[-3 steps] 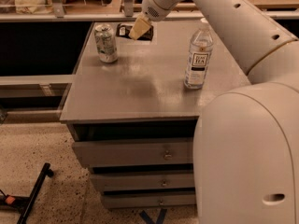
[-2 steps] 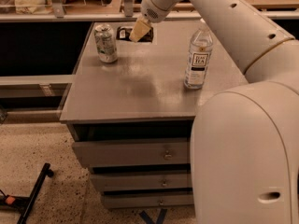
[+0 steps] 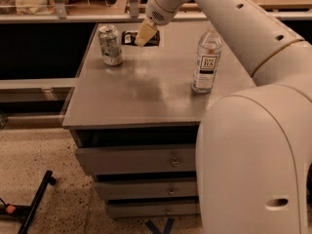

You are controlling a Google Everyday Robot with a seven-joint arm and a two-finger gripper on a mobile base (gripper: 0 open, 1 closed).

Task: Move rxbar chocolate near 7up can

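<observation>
The rxbar chocolate (image 3: 128,37), a flat black wrapper with a white patch, is at my gripper, over the far part of the grey cabinet top (image 3: 146,91). It is just right of the 7up can (image 3: 110,44), which stands upright near the far left corner. My gripper (image 3: 146,34) reaches in from the upper right and hangs right over the bar's middle, hiding part of it. I cannot tell whether it touches the bar.
A clear plastic water bottle (image 3: 206,60) stands upright on the right side of the top. Drawers (image 3: 146,162) are below the front edge. My white arm and base (image 3: 253,155) fill the right side. A black stand leg (image 3: 34,204) lies on the floor at left.
My gripper has dropped slightly with the bar. The can and bottle have not moved.
</observation>
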